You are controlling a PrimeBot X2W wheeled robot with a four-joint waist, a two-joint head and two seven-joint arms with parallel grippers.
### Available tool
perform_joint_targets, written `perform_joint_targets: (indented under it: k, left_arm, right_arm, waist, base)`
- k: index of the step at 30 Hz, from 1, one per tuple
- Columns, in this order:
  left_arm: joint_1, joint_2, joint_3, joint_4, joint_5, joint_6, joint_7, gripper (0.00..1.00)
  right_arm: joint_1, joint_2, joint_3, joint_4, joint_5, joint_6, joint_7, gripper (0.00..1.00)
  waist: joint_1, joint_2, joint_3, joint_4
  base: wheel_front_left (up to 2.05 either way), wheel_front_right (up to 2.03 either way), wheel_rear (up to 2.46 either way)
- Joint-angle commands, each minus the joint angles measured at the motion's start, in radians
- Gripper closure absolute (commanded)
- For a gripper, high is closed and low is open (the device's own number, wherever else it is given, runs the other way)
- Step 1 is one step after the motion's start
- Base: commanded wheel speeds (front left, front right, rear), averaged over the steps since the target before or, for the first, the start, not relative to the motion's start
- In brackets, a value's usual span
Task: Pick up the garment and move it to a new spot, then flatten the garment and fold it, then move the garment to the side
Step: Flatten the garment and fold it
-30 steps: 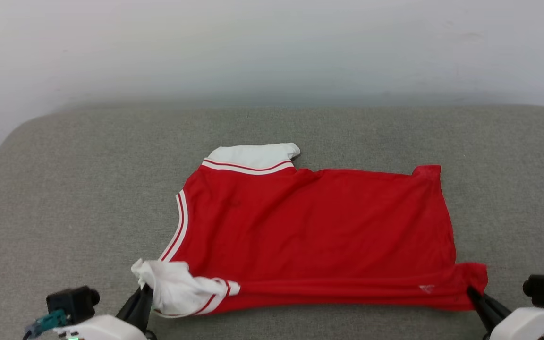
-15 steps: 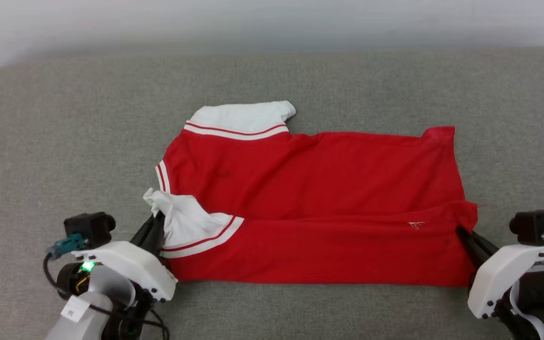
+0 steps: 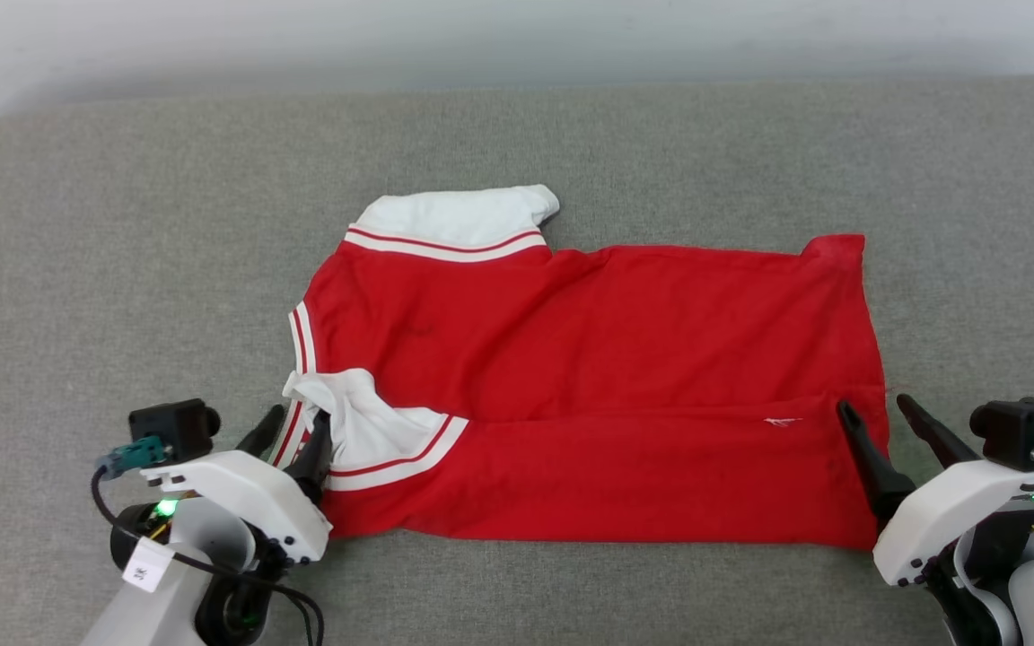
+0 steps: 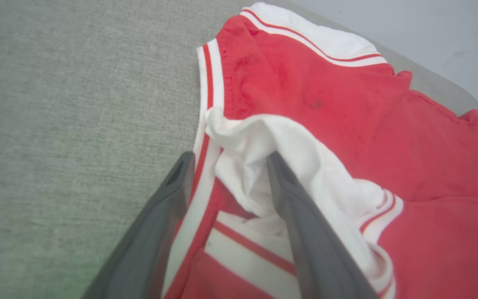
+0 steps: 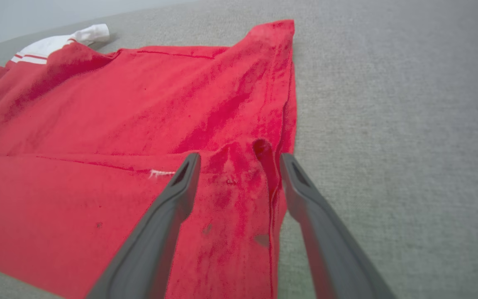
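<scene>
The red garment (image 3: 589, 359) lies on the grey cushion (image 3: 122, 269), its near strip folded over onto the body, plain side up but for a small white mark near the right; any lettering is hidden. One white sleeve (image 3: 454, 215) lies flat at the far left, the other (image 3: 364, 422) is bunched at the near left. My left gripper (image 3: 293, 435) is open around that bunched sleeve (image 4: 264, 158); in the left wrist view the left gripper (image 4: 230, 160) shows a wide gap. My right gripper (image 3: 880, 414) is open over the near right corner of the garment (image 5: 139, 104), and the right gripper (image 5: 241, 160) straddles the hem there.
The cushion (image 5: 388, 104) extends well past the garment to the left, right and far side. A pale wall (image 3: 517, 36) runs behind its far edge. A narrow band of cushion lies along the garment's near edge, between my arms.
Both grippers carried the garment's near edge away from me, folding it onto the body, then opened and let go. The head camera tilted down.
</scene>
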Motion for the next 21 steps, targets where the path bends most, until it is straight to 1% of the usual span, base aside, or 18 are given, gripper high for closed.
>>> perform_joint_targets:
  k: [1,5,7,10,12,15,18,20,21]
  left_arm:
    - [0.011,0.009,0.011,-0.001,-0.006,0.008,-0.012,0.00]
    - [0.030,0.048,0.030,-0.025,-0.017,0.026,0.010,0.00]
    - [0.039,0.079,0.034,-0.043,-0.014,0.035,0.034,0.00]
    - [0.050,0.128,0.035,-0.084,-0.025,0.048,0.107,0.00]
    - [0.059,0.162,0.034,-0.119,-0.046,0.047,0.176,0.00]
    - [0.071,0.221,0.029,-0.181,-0.088,0.050,0.309,0.00]
    - [0.100,0.267,0.027,-0.241,-0.143,0.078,0.446,0.00]
    - [0.114,0.297,0.026,-0.276,-0.163,0.103,0.516,0.00]
    - [0.120,0.302,0.027,-0.293,-0.178,0.113,0.542,0.00]
  right_arm:
    - [0.009,0.006,-0.003,-0.009,-0.005,-0.001,-0.046,0.00]
    - [0.020,0.020,-0.011,-0.025,-0.017,-0.001,-0.143,0.00]
    - [0.032,0.032,-0.016,-0.033,-0.025,-0.001,-0.173,0.00]
    - [0.047,0.048,-0.029,-0.049,-0.035,-0.001,-0.197,0.00]
    - [0.062,0.059,-0.038,-0.063,-0.043,-0.001,-0.199,0.00]
    - [0.086,0.074,-0.046,-0.091,-0.048,-0.001,-0.188,0.00]
    - [0.101,0.086,-0.053,-0.121,-0.057,-0.001,-0.173,0.00]
    - [0.107,0.094,-0.055,-0.139,-0.063,-0.001,-0.163,0.00]
    - [0.108,0.098,-0.058,-0.146,-0.065,-0.001,-0.161,0.00]
  waist:
    - [-0.0002,0.0000,-0.022,-0.002]
    - [-0.0002,0.0000,-0.061,-0.007]
    - [-0.0002,0.0000,-0.080,-0.011]
    - [-0.0002,0.0000,-0.101,-0.016]
    - [-0.0002,0.0000,-0.109,-0.021]
    - [-0.0002,0.0000,-0.113,-0.033]
    - [-0.0002,0.0000,-0.106,-0.049]
    - [-0.0002,0.0000,-0.096,-0.061]
    - [-0.0002,0.0000,-0.090,-0.066]
  base:
    - [0.00,0.00,0.00]
    - [0.00,0.00,0.00]
    - [0.00,0.00,0.00]
    - [0.00,0.00,0.00]
    - [0.00,0.00,0.00]
    - [0.00,0.00,0.00]
    - [0.00,0.00,0.00]
    - [0.00,0.00,0.00]
    - [0.00,0.00,0.00]
